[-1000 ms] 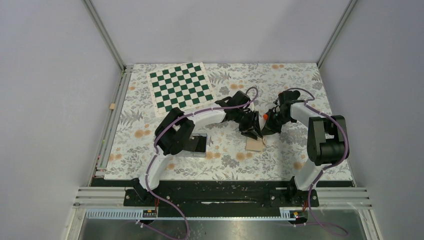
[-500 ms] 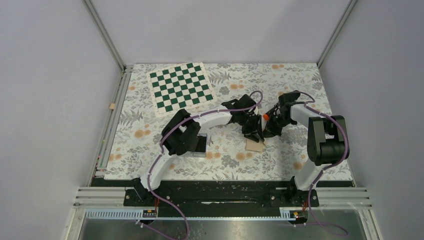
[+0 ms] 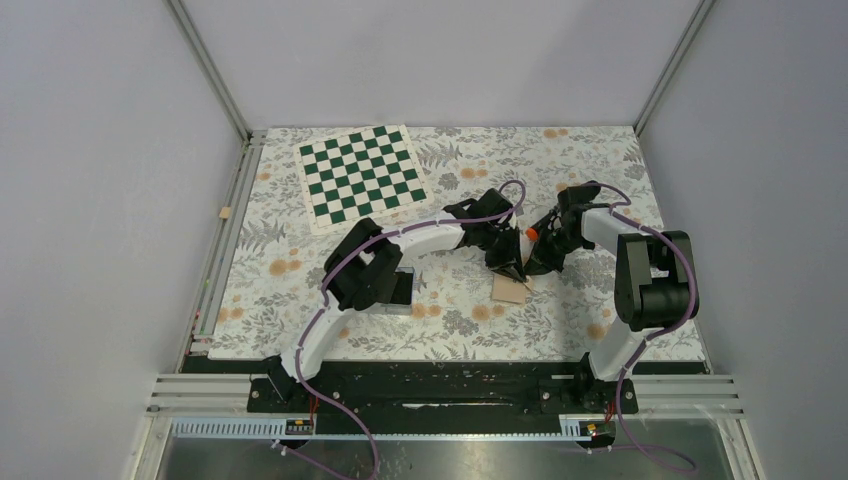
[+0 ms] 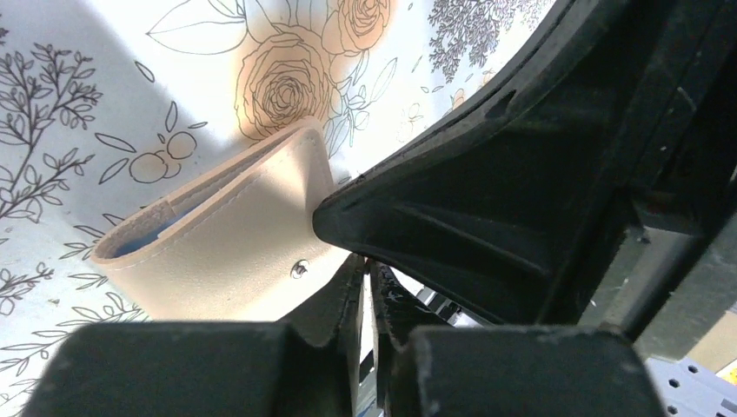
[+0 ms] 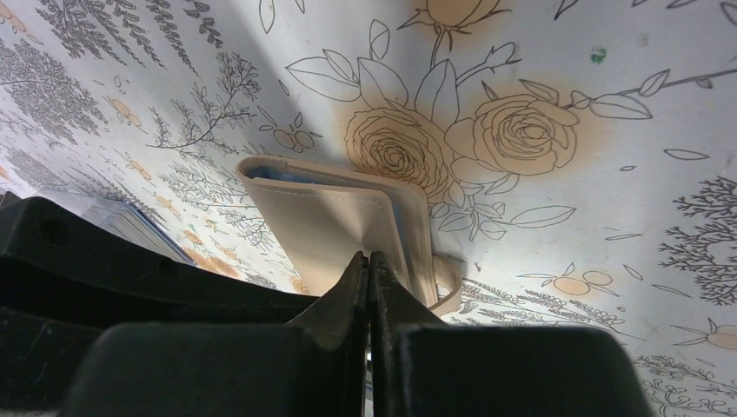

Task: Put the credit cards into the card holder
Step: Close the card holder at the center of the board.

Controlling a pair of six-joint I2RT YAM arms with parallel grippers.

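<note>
The tan card holder (image 3: 510, 291) lies folded on the floral tablecloth, and both grippers meet over its far edge. In the left wrist view the card holder (image 4: 226, 234) shows its snap dot (image 4: 300, 268) and a strip of blue lining. My left gripper (image 4: 367, 265) (image 3: 515, 268) sits at the holder's corner, jaws nearly together with a sliver of light between; I cannot tell whether it pinches the flap. My right gripper (image 5: 369, 256) (image 3: 528, 266) is shut, its tips on the top flap of the card holder (image 5: 330, 217). No credit cards are in view.
A green-and-white chessboard mat (image 3: 362, 183) lies at the back left. A dark-edged tray (image 3: 405, 292) sits partly under my left forearm. The right gripper's black body (image 4: 521, 174) crowds the left wrist view. A tan strap loop (image 5: 448, 291) sticks out beside the holder.
My left arm has reached further right toward the card holder and its jaws have closed down from a wider gap. The right gripper has stayed shut, almost in place.
</note>
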